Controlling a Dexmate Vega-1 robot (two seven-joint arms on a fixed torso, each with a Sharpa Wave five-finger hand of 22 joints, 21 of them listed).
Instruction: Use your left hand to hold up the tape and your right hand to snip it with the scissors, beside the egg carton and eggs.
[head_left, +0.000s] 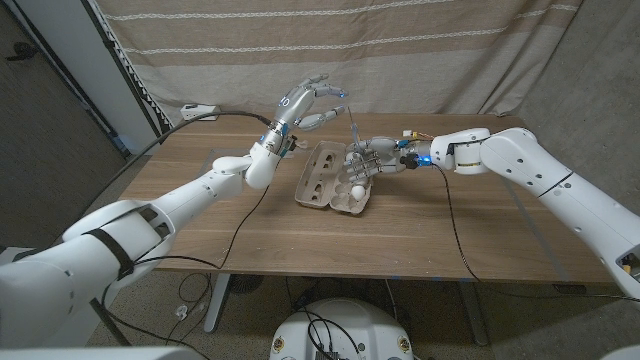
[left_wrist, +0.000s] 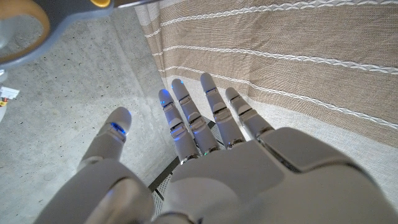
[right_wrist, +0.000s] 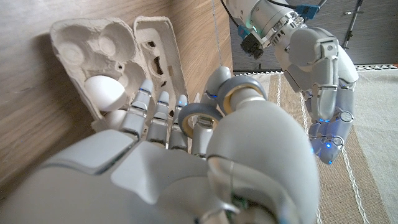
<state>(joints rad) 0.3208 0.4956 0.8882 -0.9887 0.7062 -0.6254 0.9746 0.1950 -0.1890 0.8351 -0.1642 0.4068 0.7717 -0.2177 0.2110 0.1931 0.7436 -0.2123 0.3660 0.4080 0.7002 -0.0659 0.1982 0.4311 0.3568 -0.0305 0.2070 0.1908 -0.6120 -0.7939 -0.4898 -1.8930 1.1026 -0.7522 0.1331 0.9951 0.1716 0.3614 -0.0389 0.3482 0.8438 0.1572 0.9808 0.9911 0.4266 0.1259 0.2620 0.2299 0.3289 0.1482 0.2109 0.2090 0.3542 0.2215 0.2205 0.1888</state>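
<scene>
1. the scissors' blades show in the head view as a thin strand pointing up from the right hand (head_left: 366, 160)
2. the left hand is lifted above the far part of the surface (head_left: 420, 235), fingers spread in front of the striped curtain (head_left: 420, 50); in the left wrist view its fingers (left_wrist: 214, 109) are apart and straight, with nothing seen in the palm, so i cannot tell whether it grips the tape
3. the scissors (right_wrist: 233, 99) sit in the right hand, their grey-and-yellow handle loops (right_wrist: 245, 93) around its fingers in the right wrist view; part of a handle loop (left_wrist: 22, 31) also shows in the left wrist view
4. the right hand hovers low over the egg carton (head_left: 335, 178), holding the scissors
5. the egg carton lies open on the surface between the two arms, lid folded back; a white egg (head_left: 358, 191) sits in a near cup, and the right wrist view shows an egg (right_wrist: 102, 90) in the tray just beyond the fingers
6. a black cable (head_left: 245, 215) trails across the surface from the left arm
</scene>
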